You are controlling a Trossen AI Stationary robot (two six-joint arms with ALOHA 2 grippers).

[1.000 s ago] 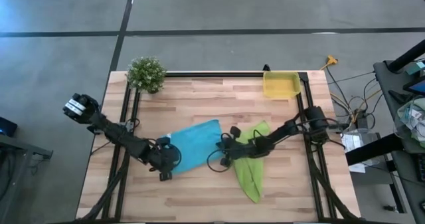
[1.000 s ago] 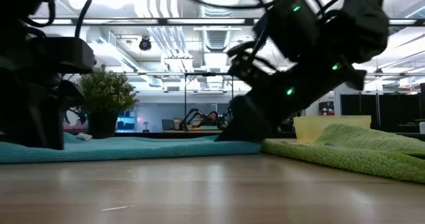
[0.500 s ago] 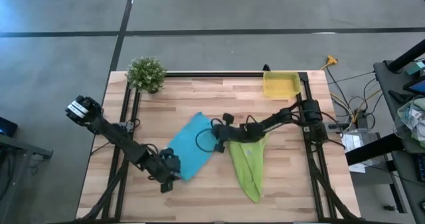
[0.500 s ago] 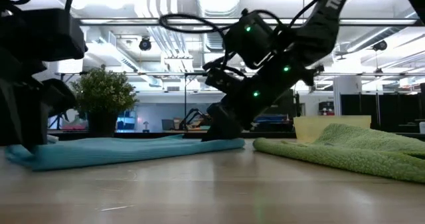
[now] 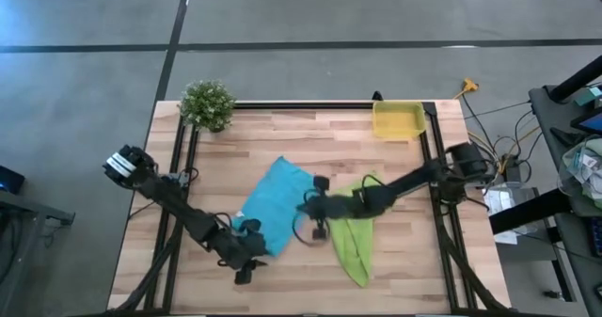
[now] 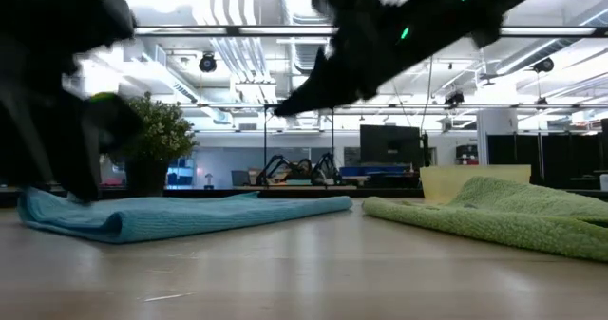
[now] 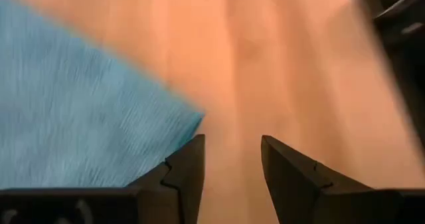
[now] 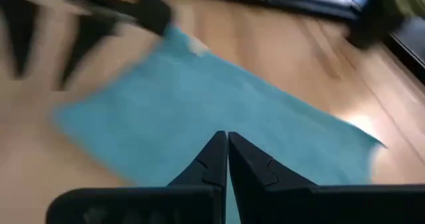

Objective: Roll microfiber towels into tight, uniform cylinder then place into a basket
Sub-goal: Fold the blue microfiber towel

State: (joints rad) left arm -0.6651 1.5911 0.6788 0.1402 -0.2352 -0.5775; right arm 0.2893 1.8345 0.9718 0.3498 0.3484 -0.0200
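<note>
The turquoise towel (image 5: 273, 207) lies flat and slanting at mid-table, its near end bunched into a low fold (image 6: 57, 220). My left gripper (image 5: 252, 258) stands open at the towel's near corner (image 7: 189, 121). Only bare wood shows between its fingers (image 7: 232, 157). My right gripper (image 5: 303, 208) is shut and hangs above the towel's right edge, clear of it (image 6: 280, 109), pointing over the cloth (image 8: 227, 151). The lime-green towel (image 5: 352, 237) lies crumpled to the right, partly under the right arm. The yellow basket (image 5: 397, 120) stands at the far right. My left gripper has one finger (image 7: 189, 164) right beside the turquoise towel's near corner (image 7: 166, 134), coming in slanting down from the table's left. Whether that finger touches the cloth I cannot tell. Nothing lies between the fingers.
A small potted plant (image 5: 207, 104) stands at the far left corner. Black rails (image 5: 301, 105) run along the table's far, left and right sides. Bare wood (image 5: 282, 289) stretches along the near edge.
My left gripper has gone toward the table's near edge along the turquoise towel's left side, tipping more level. The towel has turned about and now lies slanting, its near end bunched up. My right gripper, kept shut, has left the towel's right edge and risen clear of the table.
</note>
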